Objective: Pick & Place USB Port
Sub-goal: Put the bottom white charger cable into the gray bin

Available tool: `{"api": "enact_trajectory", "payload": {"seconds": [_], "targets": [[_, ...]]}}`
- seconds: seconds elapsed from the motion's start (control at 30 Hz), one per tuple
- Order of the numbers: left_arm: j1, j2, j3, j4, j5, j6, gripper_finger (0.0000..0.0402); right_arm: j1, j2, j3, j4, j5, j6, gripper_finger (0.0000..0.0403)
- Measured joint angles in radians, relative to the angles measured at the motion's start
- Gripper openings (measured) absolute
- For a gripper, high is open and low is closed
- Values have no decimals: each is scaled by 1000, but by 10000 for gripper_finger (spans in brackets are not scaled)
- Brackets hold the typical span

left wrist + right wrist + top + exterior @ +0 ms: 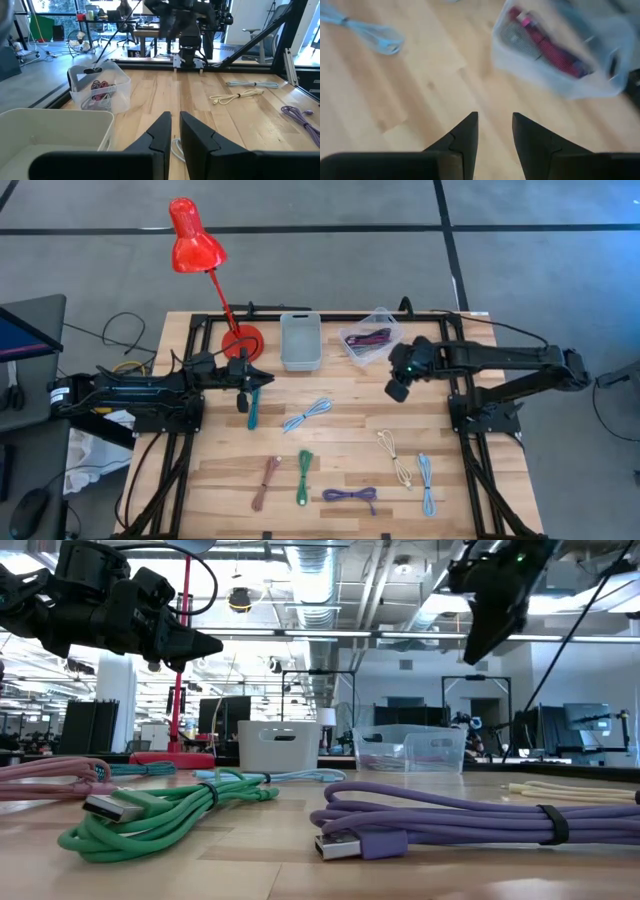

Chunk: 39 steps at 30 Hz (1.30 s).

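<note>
Both grippers hang empty above the wooden slatted worktop (340, 445). The left gripper (262, 377) has its fingers (159, 131) nearly pressed together, a thin gap between them; ahead of their tips lies the coiled light-blue USB cable (307, 414), and just beneath them the teal bundled USB cable (254, 406). The right gripper (495, 131) has its fingers slightly spread, pinching nothing, with the clear plastic bin holding red and dark cables (370, 333) just beyond its tips.

Risks, as judged: the left fingers, so little parted, could push a cable aside instead of straddling it; a loosely tied coil may unroll or drag a neighbour when lifted; the red desk lamp (195, 240) and the empty grey rectangular bin (300, 340) stand near the left fingers and could be struck.

Count: 7 loose cables on the worktop (teal, light-blue coil, brown-pink (265, 481), green (304, 477), purple (351, 495), cream (394, 456), a second light-blue (427, 480), plus the bundle in the clear bin apart); 2 bins; 1 lamp; 2 arms
</note>
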Motion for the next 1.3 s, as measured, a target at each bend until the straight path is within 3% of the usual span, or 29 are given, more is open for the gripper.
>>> {"api": "enact_trajectory", "payload": {"seconds": [0.6, 1.07, 1.3], "targets": [[0, 1, 0, 0, 0, 0, 40, 222, 77, -1, -138, -385, 461, 113], [0, 2, 0, 0, 0, 0, 40, 418, 254, -1, -243, -582, 817, 113], [0, 2, 0, 0, 0, 0, 40, 489, 361, -1, -243, -623, 855, 113]]}}
